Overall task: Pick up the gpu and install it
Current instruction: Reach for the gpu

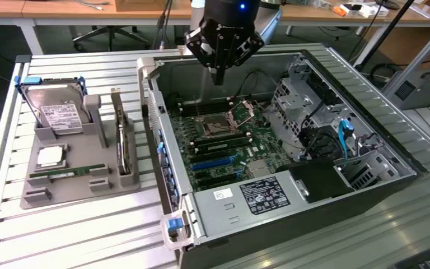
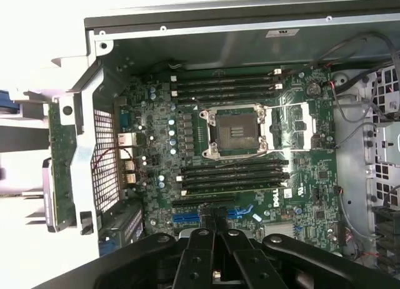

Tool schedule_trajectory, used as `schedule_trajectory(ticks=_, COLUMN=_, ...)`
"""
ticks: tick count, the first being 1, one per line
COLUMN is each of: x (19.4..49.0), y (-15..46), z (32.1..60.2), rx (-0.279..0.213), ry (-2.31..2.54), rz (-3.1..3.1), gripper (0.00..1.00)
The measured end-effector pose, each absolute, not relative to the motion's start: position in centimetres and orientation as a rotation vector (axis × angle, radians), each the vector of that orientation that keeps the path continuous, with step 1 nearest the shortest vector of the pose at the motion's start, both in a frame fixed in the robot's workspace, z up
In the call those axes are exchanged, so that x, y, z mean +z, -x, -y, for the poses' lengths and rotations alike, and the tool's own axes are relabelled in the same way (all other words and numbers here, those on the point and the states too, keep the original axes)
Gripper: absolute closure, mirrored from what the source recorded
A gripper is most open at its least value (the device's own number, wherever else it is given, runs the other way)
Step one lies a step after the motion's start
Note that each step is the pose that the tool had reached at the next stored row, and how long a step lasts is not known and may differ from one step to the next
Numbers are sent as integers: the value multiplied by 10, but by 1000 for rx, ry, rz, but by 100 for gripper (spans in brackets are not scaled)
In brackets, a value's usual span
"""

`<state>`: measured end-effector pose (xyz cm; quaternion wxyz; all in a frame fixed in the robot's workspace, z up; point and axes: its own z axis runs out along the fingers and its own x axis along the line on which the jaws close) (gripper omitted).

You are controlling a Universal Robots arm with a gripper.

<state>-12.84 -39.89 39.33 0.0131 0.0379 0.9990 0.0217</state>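
Note:
The gpu (image 1: 122,141) stands on edge in the grey holder (image 1: 80,188) on the exterior view's left, a thin card with its silver bracket end pointing up. My gripper (image 1: 216,77) hangs over the rear part of the open computer case (image 1: 327,185), well to the right of the gpu and above it. Its fingers are shut together with nothing between them. In the wrist view the shut gripper (image 2: 214,219) points down at the green motherboard (image 2: 156,145), near the blue expansion slots (image 2: 187,218).
The holder also carries a silver hard drive (image 1: 58,115), a CPU chip (image 1: 51,157) and a RAM stick (image 1: 67,171). Inside the case are the CPU socket (image 2: 232,131), black memory slots (image 2: 228,82), drive cages (image 1: 304,95) and the power supply (image 1: 256,196). Everything rests on a slatted metal table (image 1: 73,235).

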Motion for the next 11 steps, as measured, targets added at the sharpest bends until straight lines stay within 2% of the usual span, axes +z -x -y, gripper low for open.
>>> schedule_trajectory(ticks=11, x=393, y=132, z=399, rx=68, ry=-118, rz=-3112, gripper=89)
